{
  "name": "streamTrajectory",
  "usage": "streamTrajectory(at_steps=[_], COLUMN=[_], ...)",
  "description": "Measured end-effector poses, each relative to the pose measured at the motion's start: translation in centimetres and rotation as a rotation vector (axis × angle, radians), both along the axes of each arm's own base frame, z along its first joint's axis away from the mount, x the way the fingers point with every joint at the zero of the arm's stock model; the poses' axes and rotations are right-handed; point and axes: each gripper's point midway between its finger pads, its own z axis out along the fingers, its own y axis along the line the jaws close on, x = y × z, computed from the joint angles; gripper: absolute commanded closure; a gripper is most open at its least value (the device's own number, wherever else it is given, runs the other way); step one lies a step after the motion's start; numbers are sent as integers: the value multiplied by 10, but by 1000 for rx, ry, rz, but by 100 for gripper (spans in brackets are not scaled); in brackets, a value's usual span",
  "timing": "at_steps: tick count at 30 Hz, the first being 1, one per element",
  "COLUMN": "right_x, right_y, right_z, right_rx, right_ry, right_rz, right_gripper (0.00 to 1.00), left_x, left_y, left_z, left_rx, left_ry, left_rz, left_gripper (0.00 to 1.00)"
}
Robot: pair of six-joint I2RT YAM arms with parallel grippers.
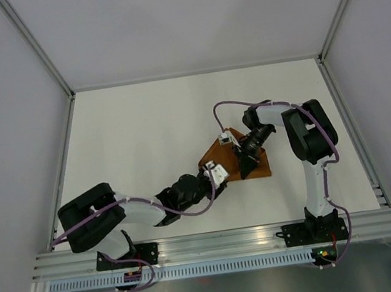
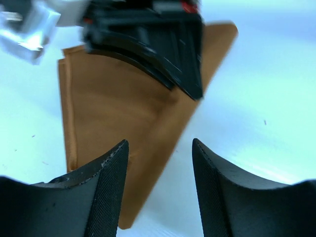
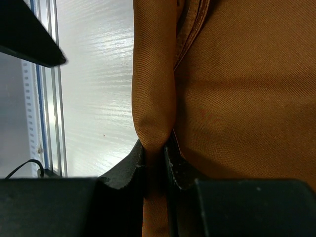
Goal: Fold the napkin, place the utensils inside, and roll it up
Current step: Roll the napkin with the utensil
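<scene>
so, napkin (image 1: 259,169) at 4 o'clock on tabletop (image 1: 144,138) is folded triangular; right pincer (image 3: 158,148) grips its fold, left pincer (image 2: 159,148) is open; knife and rolling are left, i think.

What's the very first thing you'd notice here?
The rust-orange napkin stands out first, folded into a triangle on the white table, a little right of the middle. The right gripper pinches a fold of its cloth, while the left gripper hangs open above it.

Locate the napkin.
In the top view the napkin lies right of the table's centre, a fold pinched by the right gripper, the left gripper open over its left edge.
</scene>
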Motion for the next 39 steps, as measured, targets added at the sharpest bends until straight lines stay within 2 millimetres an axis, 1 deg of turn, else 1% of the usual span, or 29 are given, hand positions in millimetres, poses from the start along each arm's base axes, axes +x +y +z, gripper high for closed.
streamTrajectory(at_steps=[5,9,14,20,24,25,32,35,38,39], right_x=[-3,-6,-8,-9,-10,-10,-11,-11,-11,-11], right_y=[-1,-1,-2,-2,-2,-2,-3,-3,-3,-4], right_z=[0,0,0,0,0,0,0,0,0,0], right_rx=[-9,-17,-22,-24,-28,-29,-33,-33,-35,-37], right_ry=[36,62,74,79,88,91,104,105,105,105], right_rz=[-8,-12,-14,-15,-16,-16,-17,-17,-16,-17], right_gripper=[91,91,91,91,91,91,91,91,91,91], left_x=[-26,-34,-23,-15,-12,-10,1,3,0,0], left_y=[-11,-23,-38,-48,-53,-53,-55,-55,-57,-58], left_z=[-37,-56,-54,-52,-55,-56,-60,-62,-65,-66], left_rx=[217,337,369,393,408,413,429,429,430,431], left_ry=[-143,-250,-363,-415,-395,-389,-342,-316,-294,-289], left_rz=[-125,-193,-185,-182,-211,-216,-247,-264,-285,-294], left_gripper=[36,34,30,33,41,45,50,60,75,82])
